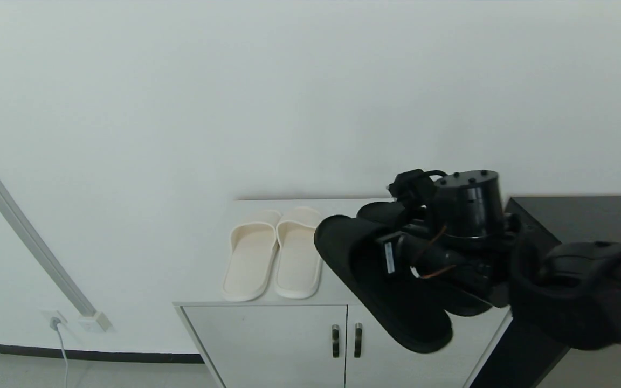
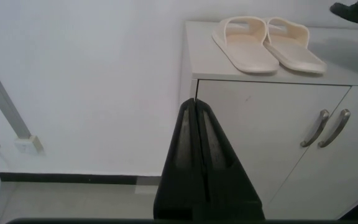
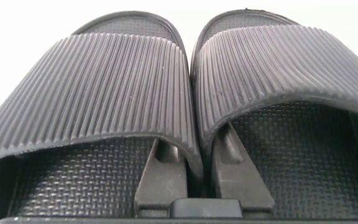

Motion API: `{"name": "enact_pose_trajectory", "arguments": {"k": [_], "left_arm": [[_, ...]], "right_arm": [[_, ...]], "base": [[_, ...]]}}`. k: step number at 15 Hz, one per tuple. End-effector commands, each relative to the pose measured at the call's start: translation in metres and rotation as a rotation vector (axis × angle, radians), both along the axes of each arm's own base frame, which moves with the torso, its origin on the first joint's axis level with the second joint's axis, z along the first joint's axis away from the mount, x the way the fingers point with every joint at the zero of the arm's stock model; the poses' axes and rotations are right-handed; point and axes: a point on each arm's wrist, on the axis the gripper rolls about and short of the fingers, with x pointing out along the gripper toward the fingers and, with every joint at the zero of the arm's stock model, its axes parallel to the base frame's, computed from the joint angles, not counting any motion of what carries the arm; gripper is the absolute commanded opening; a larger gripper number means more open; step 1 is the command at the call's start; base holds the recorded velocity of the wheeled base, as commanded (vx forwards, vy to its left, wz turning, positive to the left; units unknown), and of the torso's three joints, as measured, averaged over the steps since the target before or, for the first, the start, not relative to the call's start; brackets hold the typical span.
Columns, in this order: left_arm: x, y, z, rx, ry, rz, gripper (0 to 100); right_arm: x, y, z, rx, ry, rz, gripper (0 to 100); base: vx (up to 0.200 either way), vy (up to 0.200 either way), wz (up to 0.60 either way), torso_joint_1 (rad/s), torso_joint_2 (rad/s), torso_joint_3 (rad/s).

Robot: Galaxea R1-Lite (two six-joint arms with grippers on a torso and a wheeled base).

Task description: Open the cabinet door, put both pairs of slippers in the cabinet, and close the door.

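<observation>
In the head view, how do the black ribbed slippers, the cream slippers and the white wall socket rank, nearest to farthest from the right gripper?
1. Black ribbed rubber slippers: held by the right gripper, jaws shut on them.
2. Cream slide slippers: on the white cabinet top, to the gripper's left.
3. White wall socket: low on the wall, far left.

Plain white wall (image 1: 181, 81), evenly lit, across the whole back. On the left, a grey cable duct (image 1: 25, 231) slanting down to a small white box (image 1: 94, 323). Just beside it, a wall socket (image 1: 53, 318) with a plug and a white cable (image 1: 64, 353) hanging down. Below, a dark skirting board (image 1: 100, 355), then pale floor (image 1: 8, 374). At the right, a black table (image 1: 591, 215) against the wall.
</observation>
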Motion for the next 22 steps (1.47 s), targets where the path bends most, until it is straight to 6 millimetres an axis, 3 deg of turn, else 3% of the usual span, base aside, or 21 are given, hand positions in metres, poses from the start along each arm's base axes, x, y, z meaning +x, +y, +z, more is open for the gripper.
{"name": "enact_pose_trajectory", "arguments": {"k": [1,2,4,9,15,22], "left_arm": [[0.0,0.0,0.0,-0.001,-0.001,0.0,0],[0.0,0.0,0.0,-0.002,-0.001,0.0,0],[0.0,0.0,0.0,-0.005,-0.002,0.0,0],[0.0,0.0,0.0,-0.005,-0.002,0.0,0],[0.0,0.0,0.0,-0.007,-0.002,0.0,0],[0.0,0.0,0.0,-0.007,-0.002,0.0,0]], "right_arm": [[-0.064,-0.049,0.026,0.08,-0.02,0.228,0],[-0.08,-0.061,0.025,0.088,0.004,0.3,0],[-0.089,-0.07,0.025,0.08,0.041,0.352,0],[-0.09,-0.07,0.021,0.066,0.058,0.359,0],[-0.092,-0.071,0.017,0.032,0.046,0.386,0],[-0.091,-0.07,0.015,0.028,0.053,0.388,0]], "base": [[0.0,0.0,0.0,0.0,0.0,0.0],[0.0,0.0,0.0,0.0,0.0,0.0],[0.0,0.0,0.0,0.0,0.0,0.0],[0.0,0.0,0.0,0.0,0.0,0.0],[-0.2,0.0,0.0,0.002,0.0,0.003],[0.0,0.0,0.0,0.0,0.0,0.0]]}}
